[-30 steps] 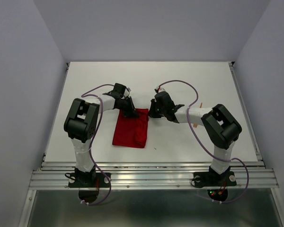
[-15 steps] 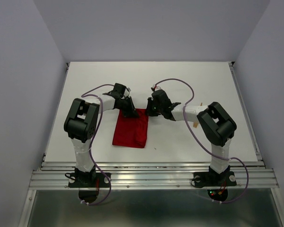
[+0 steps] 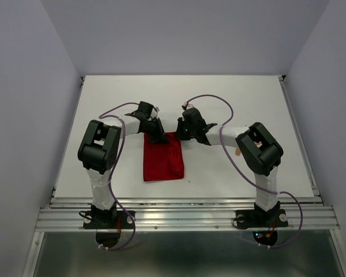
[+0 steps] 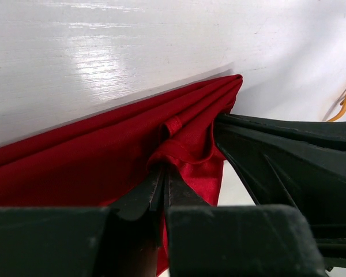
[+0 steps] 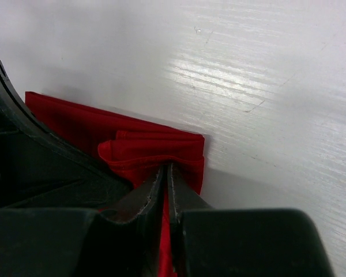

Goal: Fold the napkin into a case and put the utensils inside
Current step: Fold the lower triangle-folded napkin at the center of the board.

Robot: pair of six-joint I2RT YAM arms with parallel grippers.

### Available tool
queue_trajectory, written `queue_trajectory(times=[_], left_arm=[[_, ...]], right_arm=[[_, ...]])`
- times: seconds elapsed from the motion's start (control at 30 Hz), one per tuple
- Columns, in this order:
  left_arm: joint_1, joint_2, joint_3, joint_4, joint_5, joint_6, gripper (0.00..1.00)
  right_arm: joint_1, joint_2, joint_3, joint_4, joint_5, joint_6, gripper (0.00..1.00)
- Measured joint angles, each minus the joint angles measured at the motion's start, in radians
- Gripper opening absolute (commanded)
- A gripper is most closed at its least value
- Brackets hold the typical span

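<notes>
While the bright red, plain soft cloth napkin [image 3: 164,158] is lying folded into a flat rectangle near the middle of the white table [image 3: 104,92], both arms are pinching its far edge. The left gripper [image 4: 164,171] is clamping a raised fold near the middle of the far edge, and the right gripper [image 5: 166,168] is squeezing bunched layers at the far right corner. A thin orange plastic utensil [image 3: 237,152] is peeking out beside the right forearm, apart from the cloth.
</notes>
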Motion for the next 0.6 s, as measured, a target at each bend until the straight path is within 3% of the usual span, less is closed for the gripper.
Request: queue_trajectory(times=[0.3, 0.33, 0.43, 0.6], left_arm=[[-0.004, -0.018, 0.012, -0.023, -0.030, 0.021, 0.43], [-0.005, -0.028, 0.012, -0.027, -0.039, 0.024, 0.55], [-0.005, -0.060, 0.012, -0.026, -0.064, 0.028, 0.68], [-0.005, -0.093, 0.013, -0.010, -0.087, 0.028, 0.68]], right_arm=[[0.000, 0.017, 0.011, 0.003, 0.006, 0.000, 0.12], [0.000, 0.017, 0.011, 0.003, 0.006, 0.000, 0.12], [0.000, 0.017, 0.011, 0.003, 0.006, 0.000, 0.12], [0.000, 0.017, 0.011, 0.003, 0.006, 0.000, 0.12]])
